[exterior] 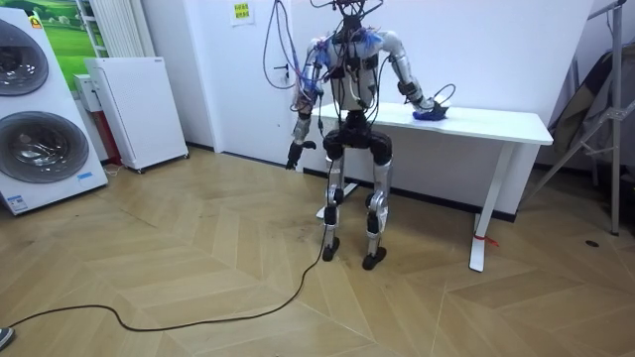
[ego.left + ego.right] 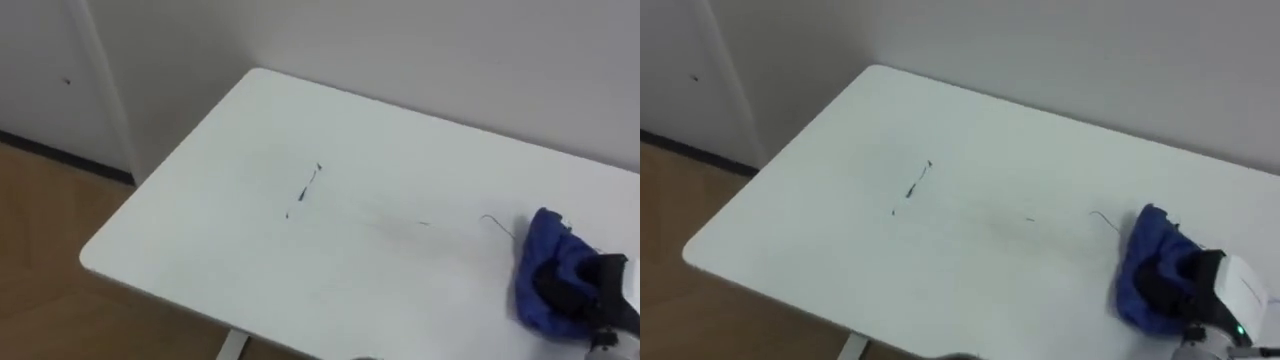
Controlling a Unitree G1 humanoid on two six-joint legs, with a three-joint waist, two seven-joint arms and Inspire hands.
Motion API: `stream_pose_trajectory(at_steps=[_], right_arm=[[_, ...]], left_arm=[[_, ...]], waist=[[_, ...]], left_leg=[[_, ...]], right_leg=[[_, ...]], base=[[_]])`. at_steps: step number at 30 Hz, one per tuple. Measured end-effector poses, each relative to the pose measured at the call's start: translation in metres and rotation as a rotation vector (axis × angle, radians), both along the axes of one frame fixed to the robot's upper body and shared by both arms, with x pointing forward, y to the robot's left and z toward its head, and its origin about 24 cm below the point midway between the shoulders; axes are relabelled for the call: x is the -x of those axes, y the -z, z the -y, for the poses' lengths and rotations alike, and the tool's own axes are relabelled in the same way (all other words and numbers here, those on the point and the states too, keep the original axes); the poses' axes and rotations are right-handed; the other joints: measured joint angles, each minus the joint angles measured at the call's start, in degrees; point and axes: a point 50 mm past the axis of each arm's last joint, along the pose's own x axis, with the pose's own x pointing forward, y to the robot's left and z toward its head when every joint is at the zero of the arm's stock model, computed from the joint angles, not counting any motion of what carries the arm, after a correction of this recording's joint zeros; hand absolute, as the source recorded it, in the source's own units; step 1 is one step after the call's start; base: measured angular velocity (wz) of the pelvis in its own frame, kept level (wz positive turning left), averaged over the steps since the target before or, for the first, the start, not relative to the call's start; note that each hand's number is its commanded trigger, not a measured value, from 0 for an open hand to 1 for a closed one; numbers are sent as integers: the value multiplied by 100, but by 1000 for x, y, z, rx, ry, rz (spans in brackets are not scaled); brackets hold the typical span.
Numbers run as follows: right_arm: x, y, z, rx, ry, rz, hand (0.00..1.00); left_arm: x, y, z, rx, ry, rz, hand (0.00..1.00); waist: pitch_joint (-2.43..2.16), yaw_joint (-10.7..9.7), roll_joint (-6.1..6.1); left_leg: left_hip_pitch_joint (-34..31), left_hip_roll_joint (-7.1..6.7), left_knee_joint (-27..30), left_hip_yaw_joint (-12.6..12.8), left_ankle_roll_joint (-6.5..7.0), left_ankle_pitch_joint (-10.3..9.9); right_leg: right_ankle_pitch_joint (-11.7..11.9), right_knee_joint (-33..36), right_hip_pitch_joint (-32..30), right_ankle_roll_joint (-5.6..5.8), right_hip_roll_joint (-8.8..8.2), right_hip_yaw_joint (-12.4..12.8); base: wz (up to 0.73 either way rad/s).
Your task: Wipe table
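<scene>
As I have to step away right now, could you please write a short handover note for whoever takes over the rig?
Right hand: shut on the blue cloth, on the white table at the robot's right.
Left hand: hangs idle at the robot's side.
Done: cloth is in hand and down on the table.
Left: a dark streak mid-table and a thin curved line beside the cloth are not yet wiped. The cloth lies apart from the streak.

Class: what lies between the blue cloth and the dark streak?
Table, bare but for a faint speck and thin curled line; both eye views.
</scene>
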Motion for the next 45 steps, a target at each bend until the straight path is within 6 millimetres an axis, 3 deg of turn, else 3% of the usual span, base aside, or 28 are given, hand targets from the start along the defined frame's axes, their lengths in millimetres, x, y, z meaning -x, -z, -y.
stream_pose_trajectory(at_steps=[1,2,3,4,5,6,7,9,10,11,12,13,14,15,16,17,18,20,23,25,27,31,33,34,37,40,43,45], right_arm=[[-10,-2,-11,18,-48,-3,100],[-32,-7,-40,27,-153,5,100],[-56,-16,-75,28,-278,19,100],[-65,-20,-93,21,-337,27,100],[-81,-32,-118,31,-438,51,100],[-100,-48,-143,34,-539,92,100],[-110,-60,-152,39,-587,122,100],[-128,-87,-167,59,-671,208,100],[-132,-93,-169,46,-677,229,100],[-133,-91,-163,22,-649,227,100],[-128,-84,-149,-36,-583,234,100],[-125,-80,-142,-69,-549,240,100],[-115,-67,-129,-132,-478,231,100],[-108,-61,-121,-152,-447,231,100],[-91,-47,-100,-182,-382,235,100],[-74,-37,-78,-205,-308,231,100],[-66,-32,-67,-212,-273,224,100],[-32,-18,-20,-190,-127,174,100],[-9,-11,9,-129,-30,140,100],[-7,-11,10,-113,-6,150,100],[-14,-11,2,-113,17,157,100],[-43,-28,-24,-26,-86,167,100],[-69,-44,-54,13,-242,179,100],[-74,-48,-61,11,-273,185,100],[-90,-62,-78,36,-374,205,100],[-81,-58,-68,42,-362,220,100],[-50,-37,-48,18,-283,223,100],[-16,-22,-21,-3,-144,228,100]], left_arm=[[-4,1,0,0,0,5,0],[-12,2,-2,-5,-6,16,0],[-26,2,-6,-8,-2,44,0],[-35,1,-8,-12,10,65,0],[-57,-4,-12,-25,53,124,0],[-75,-9,-15,-32,91,178,0],[-83,-11,-14,-32,97,203,0],[-90,-14,-15,-31,106,235,0],[-90,-17,-21,-47,109,236,0],[-86,-19,-30,-71,111,216,0],[-84,-22,-37,-91,108,206,0],[-82,-23,-41,-99,104,201,0],[-74,-24,-47,-113,92,185,0],[-70,-24,-48,-115,90,176,0],[-63,-23,-48,-112,88,158,0],[-55,-21,-47,-107,80,141,0],[-51,-20,-46,-105,77,131,0],[-39,-16,-41,-86,55,108,0],[-31,-10,-29,-52,39,87,0],[-31,-6,-19,-27,32,91,0],[-36,-1,-6,-2,48,92,0],[-32,5,10,26,42,62,0],[-34,5,10,25,47,62,0],[-33,5,10,24,46,58,0],[-39,4,11,25,46,81,0],[-27,-2,5,-1,31,91,0],[-10,-4,-3,-20,-8,67,0],[-1,-7,-11,-47,-40,59,0]], waist=[[3,130,4],[5,404,-23],[-11,526,-4],[-1,557,-55],[43,802,-217],[122,1100,-362],[153,1240,-414],[165,1592,-452],[140,1679,-490],[148,1589,-479],[156,1434,-490],[165,1330,-489],[155,1068,-483],[173,890,-424],[151,540,-351],[111,359,-408],[116,295,-374],[32,77,-403],[33,-195,-363],[29,-291,-351],[32,-226,-320],[54,64,-233],[112,93,-142],[125,119,-125],[192,171,-32],[156,48,-62],[114,-346,-180],[74,-661,-345]], left_leg=[[-60,2,61,0,7,-11],[-258,59,146,47,39,-46],[-528,244,242,131,9,-16],[-673,307,296,106,-37,15],[-895,422,343,191,-151,93],[-1114,477,385,198,-282,172],[-1279,529,432,182,-342,205],[-1708,698,450,-103,-538,329],[-1835,788,363,-565,-691,416],[-1921,858,243,-1032,-867,513],[-1966,920,165,-1271,-1013,586],[-1975,928,179,-1311,-1097,590],[-1986,960,282,-1311,-1241,601],[-2008,993,344,-1299,-1260,630],[-2027,1058,333,-1263,-1322,681],[-1930,1067,221,-1227,-1329,743],[-1867,1082,149,-1209,-1299,780],[-1665,1154,-36,-931,-1306,933],[-1567,1196,-84,-781,-1267,1060],[-1563,1212,-93,-658,-1231,1110],[-1497,1248,-152,-560,-1181,1106],[-1407,1231,-196,-438,-1101,1059],[-1376,1216,-112,-103,-1099,1057],[-1362,1185,-105,-35,-1107,1050],[-1264,807,-161,32,-1012,881],[-1264,528,-256,32,-869,834],[-1148,291,-317,30,-737,857],[-1053,73,-307,22,-574,817]], right_leg=[[37,95,-142,-61,-35,-33],[129,136,-421,-94,-20,-124],[71,464,-672,236,-56,-164],[-22,795,-726,242,-192,-246],[-234,1255,-736,293,-587,-285],[-310,1235,-642,344,-918,-227],[-285,1037,-590,355,-1014,-207],[-120,195,-554,362,-1114,-91],[76,-463,-520,396,-999,-102],[311,-1055,-405,425,-845,-124],[563,-1221,-372,441,-756,-117],[793,-1181,-377,434,-722,-120],[574,-899,-284,829,-726,-254],[388,-798,-191,849,-680,-287],[98,-601,-107,815,-618,-388],[-114,-427,-127,817,-610,-395],[-162,-383,-126,793,-600,-394],[-325,-174,-98,745,-602,-387],[-439,-3,-21,725,-606,-437],[-508,71,-23,706,-608,-414],[-572,91,-46,691,-591,-368],[-494,213,-412,566,-510,140],[-429,189,-563,532,-432,466],[-402,157,-593,525,-418,546],[-234,-71,-651,546,-416,830],[-216,-168,-634,548,-423,846],[-220,-453,-238,592,-533,634],[-204,-652,124,690,-652,561]], base=[[-136],[-105],[-65],[5],[23],[10],[-10],[-3],[29],[75],[97],[113],[94],[125],[95],[70],[16],[6],[14],[17],[-7],[-55],[-63],[-54],[-31],[16],[63],[67]])
